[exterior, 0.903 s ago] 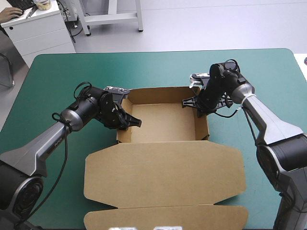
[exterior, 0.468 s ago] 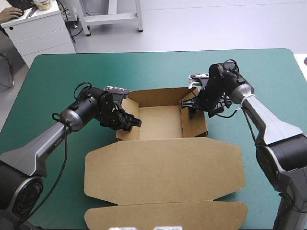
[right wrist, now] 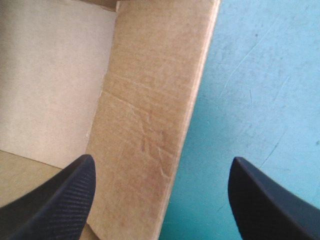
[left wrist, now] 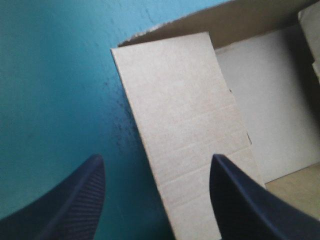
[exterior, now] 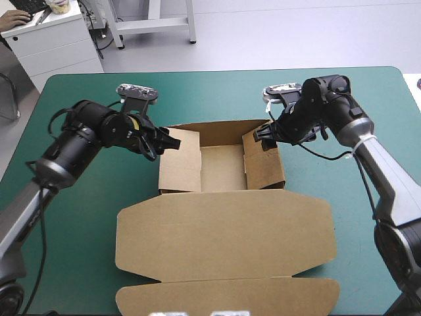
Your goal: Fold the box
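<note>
Box forms an open tray, left pincer and right pincer both spread apart.

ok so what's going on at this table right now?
Two robot arms are working on a brown box on the teal-green table. The left end effector and right end effector are both open, one at each side of the tray, gripping nothing. The left flap and right flap lean inward over the tray floor. The lid lies flat toward the near edge, so folding isn't finished.
</note>
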